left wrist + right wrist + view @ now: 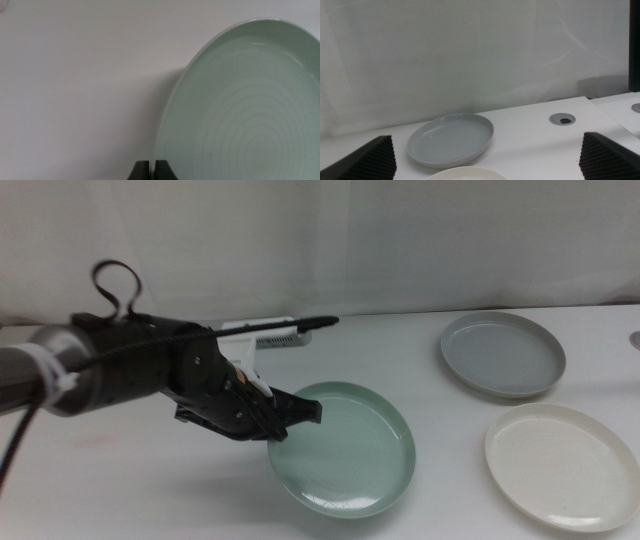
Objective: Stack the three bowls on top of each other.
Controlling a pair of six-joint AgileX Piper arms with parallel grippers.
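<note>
1. The left pincer (290,415) reaches in from the left side of the middle view, its dark arm stretched low over the white counter (150,490). Its jaws are pinched narrow on the left rim of the mint green bowl (345,448). In the left wrist view the two jaw tips (152,170) sit on either side of that thin rim, with the bowl (245,110) spreading away from them to one side and bare counter (75,90) on the other.
2. The mint green bowl lies front and centre on the counter, its far edge turned toward the other two dishes. A shadow sits beneath its gripped side; that side is lifted clear of the counter.
3. Behind the left arm, a flat white panel (262,335) lies near the back wall.
4. The light grey bowl (503,353) rests at the back right, well apart from the green one.
5. The white bowl (562,465) sits just in front of the grey one, near the right front edge, close to it but not touching.
6. The right pincer (485,165) waits off to the right, out of the middle view. Its jaws stand wide, holding nothing, facing the grey bowl (451,139) with the white bowl's rim (465,173) nearer to it.
</note>
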